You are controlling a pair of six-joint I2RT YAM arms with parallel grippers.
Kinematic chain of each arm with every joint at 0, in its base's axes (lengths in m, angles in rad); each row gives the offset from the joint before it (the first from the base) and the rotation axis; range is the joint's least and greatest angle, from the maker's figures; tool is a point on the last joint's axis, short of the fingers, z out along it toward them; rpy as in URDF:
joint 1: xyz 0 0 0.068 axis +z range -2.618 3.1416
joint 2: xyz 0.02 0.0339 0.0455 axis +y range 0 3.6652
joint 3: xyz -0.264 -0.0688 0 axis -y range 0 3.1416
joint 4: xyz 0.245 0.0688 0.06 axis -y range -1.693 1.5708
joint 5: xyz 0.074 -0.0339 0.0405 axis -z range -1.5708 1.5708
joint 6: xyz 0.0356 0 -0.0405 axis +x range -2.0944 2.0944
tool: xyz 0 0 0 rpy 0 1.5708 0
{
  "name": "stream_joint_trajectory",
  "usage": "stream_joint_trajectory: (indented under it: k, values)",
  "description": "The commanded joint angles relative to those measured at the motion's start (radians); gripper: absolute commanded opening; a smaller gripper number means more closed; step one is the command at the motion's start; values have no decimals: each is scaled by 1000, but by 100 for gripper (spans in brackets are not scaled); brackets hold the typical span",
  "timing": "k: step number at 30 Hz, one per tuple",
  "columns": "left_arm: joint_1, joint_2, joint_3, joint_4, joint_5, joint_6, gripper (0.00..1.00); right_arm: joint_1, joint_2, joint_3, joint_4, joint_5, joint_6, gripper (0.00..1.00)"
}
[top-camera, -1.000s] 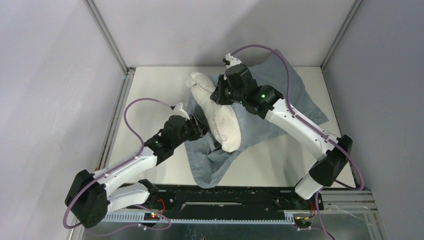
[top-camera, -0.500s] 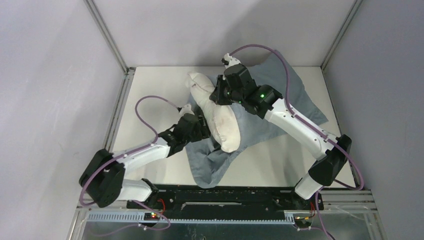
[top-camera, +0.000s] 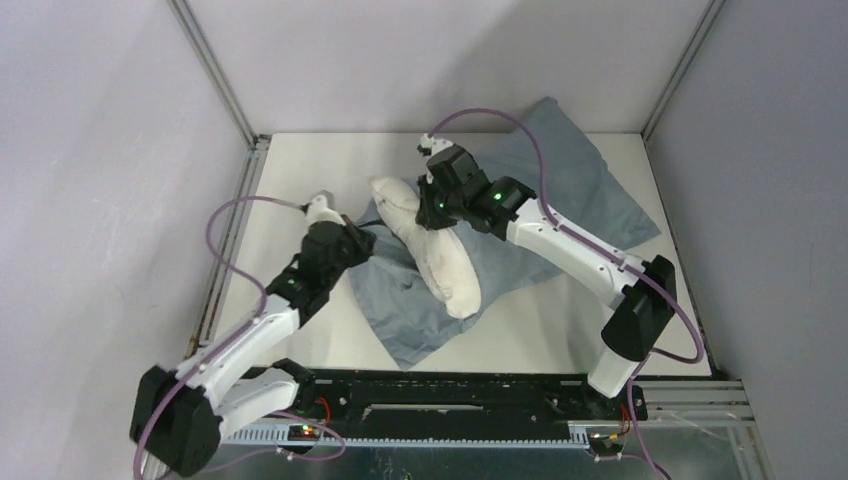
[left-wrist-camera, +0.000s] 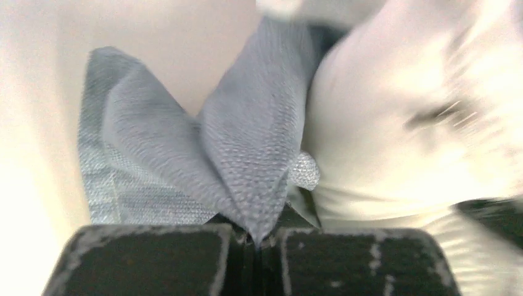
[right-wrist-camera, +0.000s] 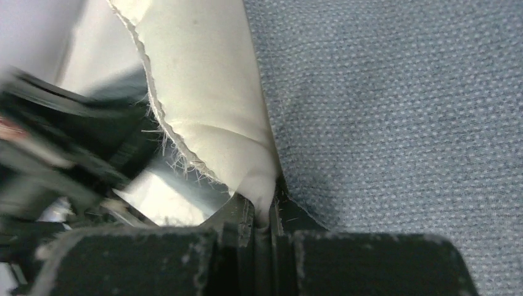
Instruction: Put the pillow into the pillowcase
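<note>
**Q:** What has just changed, and what does it mean for the task?

**A:** The left fingers (left-wrist-camera: 256,242), open beside the pillow (left-wrist-camera: 395,117) a moment ago, have drawn back to the pillow's left and closed tight on a raised fold of the pillowcase (left-wrist-camera: 247,135); the right fingers (right-wrist-camera: 262,217) have lowered the pillow's far end a little. By judgement, one arm now holds each of the task's things, so the cloth can be lifted or spread while the pillow is steered; whether the pinched fold is the open hem cannot be told.

**Q:** Where does each thing lie relative to the fingers?

**A:** From above, the pillow (top-camera: 447,262) lies aslant on top of the pillowcase (top-camera: 585,185), not yet inside it; cloth shows to the pillow's left, right and near side, with the pillow's far end held up off the bench (top-camera: 300,170). The left fingers (top-camera: 358,240) sit just left of the pillow, the fold rising from between them and touching the pillow's flank; the right fingers (top-camera: 428,203) are shut on the pillow's frayed seam at its far end, with blue-grey cloth just to the right of that seam.
</note>
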Motion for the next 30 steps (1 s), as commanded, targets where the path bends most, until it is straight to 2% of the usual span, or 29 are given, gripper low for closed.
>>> stream_joint_trajectory:
  k: [1, 5, 8, 14, 19, 25, 28, 30]
  values:
    - [122, -131, -26, -70, 100, 71, 0, 10, 2, -100, 5, 40, -84, 0]
    - [208, -186, -3, -117, 145, 91, 0, 28, 9, -182, 26, 24, -127, 0]
    - [267, -168, 25, -69, 201, 92, 0, 69, 38, -203, 25, 21, -179, 0]
    - [290, -98, 190, -14, 264, 119, 0, 106, 160, -192, -19, 42, -201, 0]
    - [282, -187, 220, 43, 346, 103, 0, 75, 278, -85, -127, 98, -155, 0]
    - [273, -357, 167, 38, 436, 109, 0, 65, 401, 85, -268, 232, -113, 0]
    - [266, -363, 157, 2, 539, 92, 0, 47, 394, 129, -250, 210, -77, 0]
    - [257, -375, 127, -23, 552, 76, 0, 28, 374, 164, -223, 198, -52, 0]
